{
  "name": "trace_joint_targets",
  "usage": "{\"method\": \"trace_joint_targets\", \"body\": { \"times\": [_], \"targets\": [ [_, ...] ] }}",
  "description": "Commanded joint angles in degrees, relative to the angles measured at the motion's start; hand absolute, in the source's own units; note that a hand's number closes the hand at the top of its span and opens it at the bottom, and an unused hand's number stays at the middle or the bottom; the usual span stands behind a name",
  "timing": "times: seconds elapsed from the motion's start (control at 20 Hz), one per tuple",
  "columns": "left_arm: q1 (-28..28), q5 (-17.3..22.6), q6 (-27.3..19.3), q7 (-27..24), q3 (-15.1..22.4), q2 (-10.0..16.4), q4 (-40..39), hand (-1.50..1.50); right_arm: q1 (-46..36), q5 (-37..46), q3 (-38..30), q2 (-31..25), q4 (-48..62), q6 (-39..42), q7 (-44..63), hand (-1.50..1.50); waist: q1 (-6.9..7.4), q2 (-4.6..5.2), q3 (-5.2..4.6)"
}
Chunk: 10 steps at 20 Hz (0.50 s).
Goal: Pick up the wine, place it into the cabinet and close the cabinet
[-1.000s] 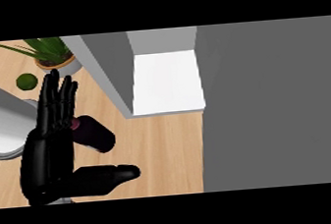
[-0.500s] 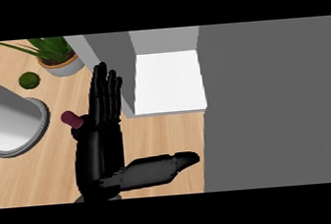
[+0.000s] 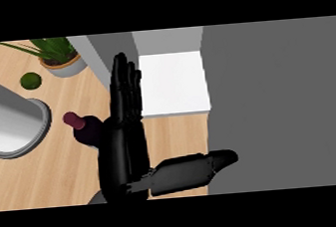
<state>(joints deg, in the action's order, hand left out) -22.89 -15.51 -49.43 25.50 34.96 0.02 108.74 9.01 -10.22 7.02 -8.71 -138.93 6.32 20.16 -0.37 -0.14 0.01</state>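
Head view: hand [image 3: 125, 136] fully open, fingers straight, thumb spread, holding nothing; wine [image 3: 84, 130] just beside.

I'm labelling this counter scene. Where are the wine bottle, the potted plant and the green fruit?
wine bottle [image 3: 87, 133], head view, on its dark shoulder.
potted plant [image 3: 68, 69], head view, on the pot's wall.
green fruit [image 3: 31, 80], head view, on its middle.

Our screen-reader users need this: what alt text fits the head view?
The robot's left hand, fingers straight, stands beside a dark wine bottle on a wooden counter, pointing toward an open white cabinet. A potted plant sits upper left.
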Motion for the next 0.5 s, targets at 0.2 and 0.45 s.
{"method": "trace_joint_targets", "body": {
  "times": [0.2, 0.45],
  "targets": [
    [0.5, -7.2, 2.0, 11.3, -3.4, 1.1, 9.0, -1.5, -2.8, 1.7, 1.0, 0.4, -6.8, -3.5, 7.4, -1.5, 0.5, -0.13, 0.01],
    [2.7, -14.6, -1.3, 13.4, 0.9, 0.0, 8.5, -1.5, -4.7, 3.2, 2.1, 1.6, -6.1, -4.4, 8.7, -1.5, 0.37, -0.09, 0.02]
  ]
}}
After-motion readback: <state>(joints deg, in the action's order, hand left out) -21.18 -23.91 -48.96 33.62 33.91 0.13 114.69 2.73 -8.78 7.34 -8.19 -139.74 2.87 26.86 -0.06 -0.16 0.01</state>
